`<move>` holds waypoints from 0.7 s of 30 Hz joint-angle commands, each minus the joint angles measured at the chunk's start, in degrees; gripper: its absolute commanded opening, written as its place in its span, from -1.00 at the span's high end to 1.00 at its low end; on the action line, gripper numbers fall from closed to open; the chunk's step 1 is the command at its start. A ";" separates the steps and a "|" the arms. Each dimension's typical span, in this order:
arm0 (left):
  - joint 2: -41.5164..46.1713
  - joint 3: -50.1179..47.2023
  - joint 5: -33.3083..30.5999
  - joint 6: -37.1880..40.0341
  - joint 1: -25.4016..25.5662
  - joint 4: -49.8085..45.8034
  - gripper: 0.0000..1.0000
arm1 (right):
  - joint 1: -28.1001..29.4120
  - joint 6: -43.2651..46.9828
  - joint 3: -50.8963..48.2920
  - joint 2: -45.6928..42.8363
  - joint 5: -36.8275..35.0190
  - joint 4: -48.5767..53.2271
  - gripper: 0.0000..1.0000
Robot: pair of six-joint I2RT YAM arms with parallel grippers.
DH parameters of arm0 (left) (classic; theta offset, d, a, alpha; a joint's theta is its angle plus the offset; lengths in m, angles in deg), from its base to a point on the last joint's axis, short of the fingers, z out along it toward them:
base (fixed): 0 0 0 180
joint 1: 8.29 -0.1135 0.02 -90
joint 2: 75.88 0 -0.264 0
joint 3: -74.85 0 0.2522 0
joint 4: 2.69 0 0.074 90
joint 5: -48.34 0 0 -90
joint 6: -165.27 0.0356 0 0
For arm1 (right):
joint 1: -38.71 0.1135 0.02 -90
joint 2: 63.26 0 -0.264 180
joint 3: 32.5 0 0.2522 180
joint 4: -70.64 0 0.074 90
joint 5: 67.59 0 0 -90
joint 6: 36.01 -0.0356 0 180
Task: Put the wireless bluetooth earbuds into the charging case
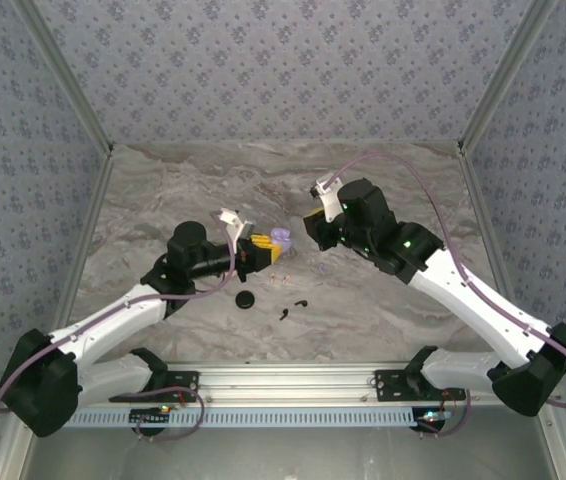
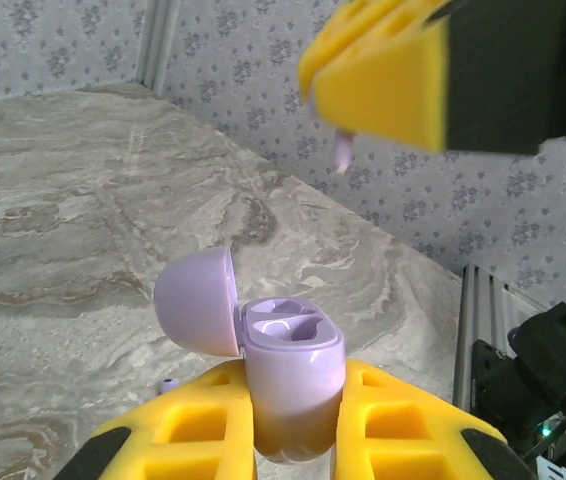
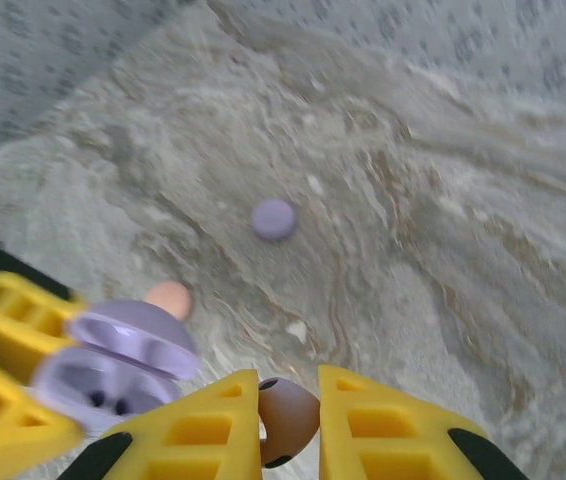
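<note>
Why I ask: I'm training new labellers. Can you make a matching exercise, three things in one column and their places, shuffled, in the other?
Things:
1 case
2 pinkish bud
3 black disc

Places:
A on the table
B in the right gripper
C in the left gripper

Pairs: 1-C, 2-B, 3-A

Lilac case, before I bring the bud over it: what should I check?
1. Lid open on the charging case: ok, wells exposed.
2. Left gripper shut on the case, case upright: ok.
3. Right gripper shut on an earbud: ok.
4. Stem hanging down: ok.
5. Earbud over a well: not ok, the case lies off to the side in the right wrist view.
6. Wells empty: cannot tell.
</note>
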 commanded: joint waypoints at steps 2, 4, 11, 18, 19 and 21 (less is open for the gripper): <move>-0.46 2.38 4.17 -1.25 0.01 5.39 1.00 | 2.69 4.84 4.47 -0.50 2.65 -1.17 0.63; -0.32 2.43 4.76 -1.03 0.05 5.47 1.00 | 4.06 5.84 6.37 0.48 1.92 -0.59 0.63; -0.11 2.49 5.52 -1.32 0.00 6.26 1.00 | 6.19 8.84 8.92 3.87 1.29 -0.29 0.63; 0.42 2.39 5.70 -1.47 -0.02 6.71 1.00 | 6.57 9.62 8.10 4.96 2.39 0.18 0.63; 0.54 2.39 5.70 -1.48 0.04 6.75 1.00 | 6.61 9.71 7.75 4.91 2.65 0.34 0.63; 0.68 2.31 5.82 -1.42 0.02 6.71 1.00 | 6.58 9.88 6.98 4.75 2.98 0.73 0.63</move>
